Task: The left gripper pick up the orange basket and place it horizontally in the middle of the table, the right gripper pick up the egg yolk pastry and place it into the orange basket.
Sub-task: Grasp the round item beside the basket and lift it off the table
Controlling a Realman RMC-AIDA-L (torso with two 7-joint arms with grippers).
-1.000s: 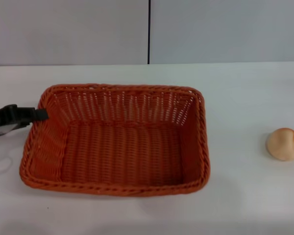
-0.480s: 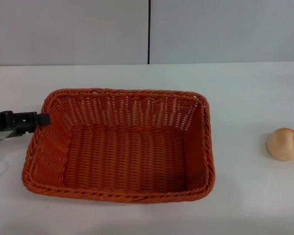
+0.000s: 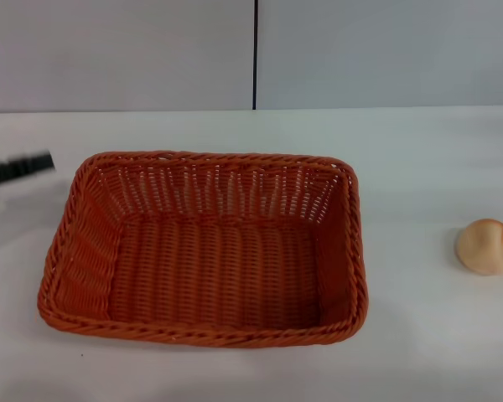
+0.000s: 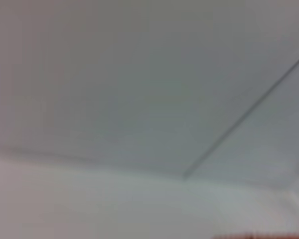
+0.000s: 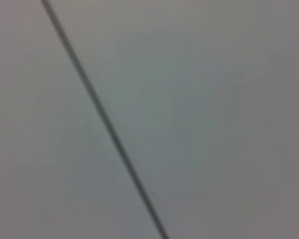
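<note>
**Basket down, pastry waiting**

Orange basket (image 3: 203, 249) flat mid-table (image 3: 419, 159), empty. Egg yolk pastry (image 3: 485, 246) well apart on the right: probably light, soft, crumbly; best pinched gently across its dome. Left gripper (image 3: 18, 168) clear of the rim, finger state unreadable. Right gripper unseen.

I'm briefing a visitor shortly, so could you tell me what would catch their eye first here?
The big orange basket dominates, sitting empty in the middle of the white table. The small egg yolk pastry lies alone off to its right, and the left gripper shows as a dark blur at the left edge, clear of the basket.
</note>
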